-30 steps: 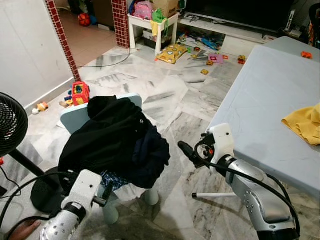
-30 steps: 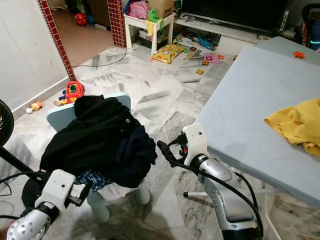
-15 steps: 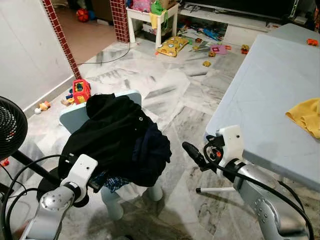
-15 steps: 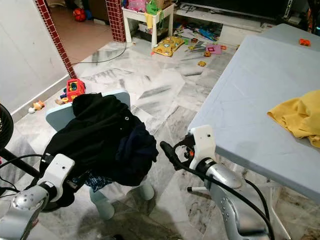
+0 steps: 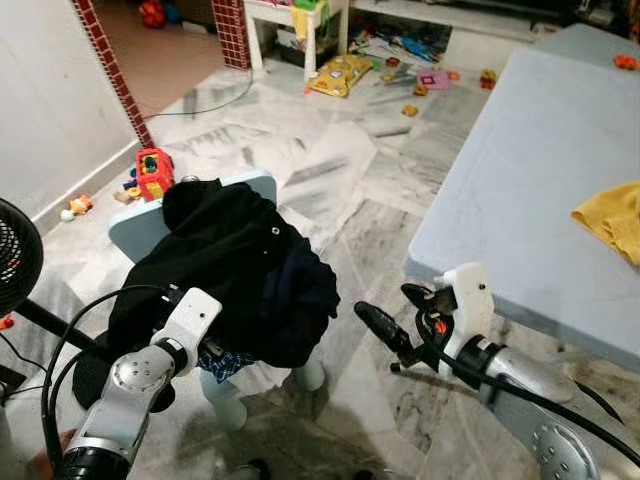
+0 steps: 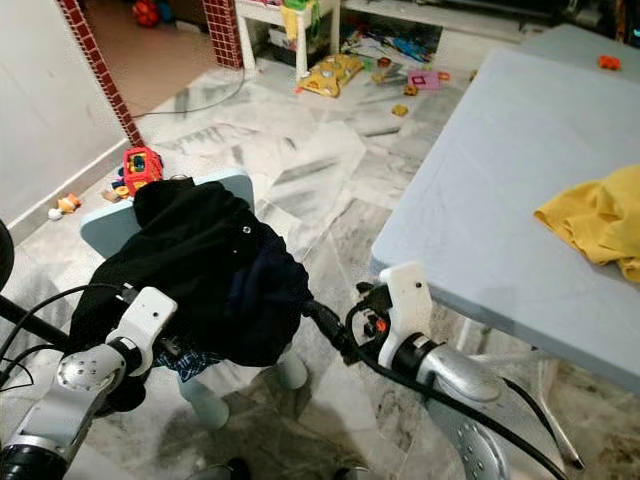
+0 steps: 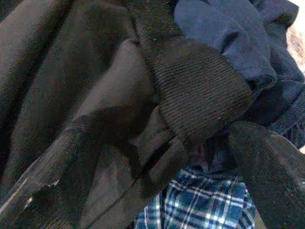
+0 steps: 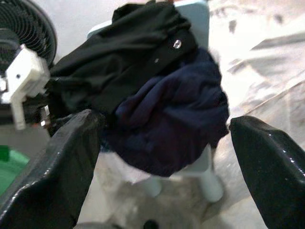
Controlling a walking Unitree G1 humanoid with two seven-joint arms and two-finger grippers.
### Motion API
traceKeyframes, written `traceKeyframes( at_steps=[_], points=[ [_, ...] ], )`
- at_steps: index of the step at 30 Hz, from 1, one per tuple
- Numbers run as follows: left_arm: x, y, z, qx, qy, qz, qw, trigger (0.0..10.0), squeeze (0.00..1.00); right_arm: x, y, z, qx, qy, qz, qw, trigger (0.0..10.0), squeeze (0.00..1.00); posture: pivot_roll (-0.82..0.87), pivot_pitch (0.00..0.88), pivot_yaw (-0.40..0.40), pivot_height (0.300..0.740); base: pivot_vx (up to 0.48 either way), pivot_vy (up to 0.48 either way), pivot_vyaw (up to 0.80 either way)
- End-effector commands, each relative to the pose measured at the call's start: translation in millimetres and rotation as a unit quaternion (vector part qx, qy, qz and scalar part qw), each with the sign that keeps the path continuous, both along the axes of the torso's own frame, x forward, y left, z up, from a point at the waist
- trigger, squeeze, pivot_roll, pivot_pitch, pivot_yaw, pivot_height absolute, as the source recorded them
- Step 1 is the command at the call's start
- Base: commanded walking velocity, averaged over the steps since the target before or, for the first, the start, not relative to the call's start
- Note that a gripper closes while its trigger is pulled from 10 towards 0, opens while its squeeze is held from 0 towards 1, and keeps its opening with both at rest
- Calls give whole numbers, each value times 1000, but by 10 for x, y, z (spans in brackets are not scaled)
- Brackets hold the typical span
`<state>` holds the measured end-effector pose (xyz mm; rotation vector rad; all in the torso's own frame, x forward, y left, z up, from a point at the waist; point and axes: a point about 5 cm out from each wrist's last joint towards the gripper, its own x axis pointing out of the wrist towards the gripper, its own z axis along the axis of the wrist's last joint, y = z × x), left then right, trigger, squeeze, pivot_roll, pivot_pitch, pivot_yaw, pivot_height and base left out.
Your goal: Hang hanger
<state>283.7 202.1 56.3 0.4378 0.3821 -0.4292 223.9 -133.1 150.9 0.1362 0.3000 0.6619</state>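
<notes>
A pile of clothes lies over a small pale blue chair (image 5: 140, 225): a black jacket (image 5: 215, 255) on top, a navy garment (image 5: 300, 300) at its right side and a blue plaid cloth (image 5: 222, 362) under the front edge. My left gripper (image 7: 157, 162) is pushed against the front of the pile, open, with the jacket's ribbed cuff (image 7: 200, 95) between its fingers. To the right of the pile my right gripper (image 5: 393, 315) hangs open over the floor, pointing at the navy garment (image 8: 167, 124) and apart from it.
A grey table (image 5: 540, 180) with a yellow cloth (image 5: 612, 215) stands close on the right. A black fan (image 5: 15, 255) and its cables are at the left. Toys (image 5: 152, 172) lie on the marble floor beyond the chair, and a brick pillar (image 5: 235, 30) stands further back.
The camera has come closer and tipped down. My left gripper has moved down and into the front of the clothes pile. My right gripper has edged nearer the pile.
</notes>
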Motion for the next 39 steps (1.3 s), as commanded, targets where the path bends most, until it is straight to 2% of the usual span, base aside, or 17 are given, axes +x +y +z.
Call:
traceKeyframes(
  at_steps=[1, 6, 11, 15, 19, 23, 28, 30, 36, 39],
  points=[
    [-26, -9, -28, 7, 9, -13, 1000, 10000, 0, -85, 28, 9, 0, 6, 18, 1000, 10000, 0, -151, 251, 30, 740, 0, 0, 0],
    [-48, -60, -6, 8, 11, -30, 999, 10000, 0, -178, 38, -7, -2, 20, 21, 1000, 10000, 0, -153, 276, 33, 740, 0, 0, 0],
    [-82, -131, 42, 15, 13, -49, 999, 10000, 0, -195, 37, -24, -10, 26, 27, 999, 10000, 0, -141, 281, 35, 740, 0, 0, 0],
    [-76, -125, 51, 68, 7, -92, 993, 10000, 0, -143, 60, -20, -8, 27, 24, 999, 10000, 0, -133, 284, 35, 740, 0, 0, 0],
    [-49, -39, -15, 85, 37, -79, 993, 10000, 0, -136, 86, -20, -8, 28, 27, 999, 10000, 0, -134, 282, 38, 740, 0, 0, 0],
    [-15, 14, -39, 111, 52, -90, 988, 10000, 0, -144, 78, -29, -10, 30, 23, 999, 10000, 0, -139, 277, 43, 740, 0, 0, 0],
    [23, 12, -39, 138, 41, -115, 983, 10000, 0, -137, 75, -35, -11, 30, 18, 999, 10000, 0, -141, 276, 45, 740, 0, 0, 0],
    [87, 8, 4, 173, 18, -139, 975, 10000, 0, -134, 87, -36, -10, 30, 16, 999, 10000, 0, -144, 276, 46, 740, 0, 0, 0],
    [148, -27, 92, 206, 0, -175, 963, 10000, 0, -124, 95, -40, -9, 28, 13, 999, 10000, 0, -140, 272, 51, 740, 0, 0, 0],
    [149, -15, 142, 213, -4, -179, 961, 10000, 0, -108, 89, -42, -11, 26, 10, 1000, 10000, 0, -141, 270, 53, 740, 0, 0, 0]
  ],
)
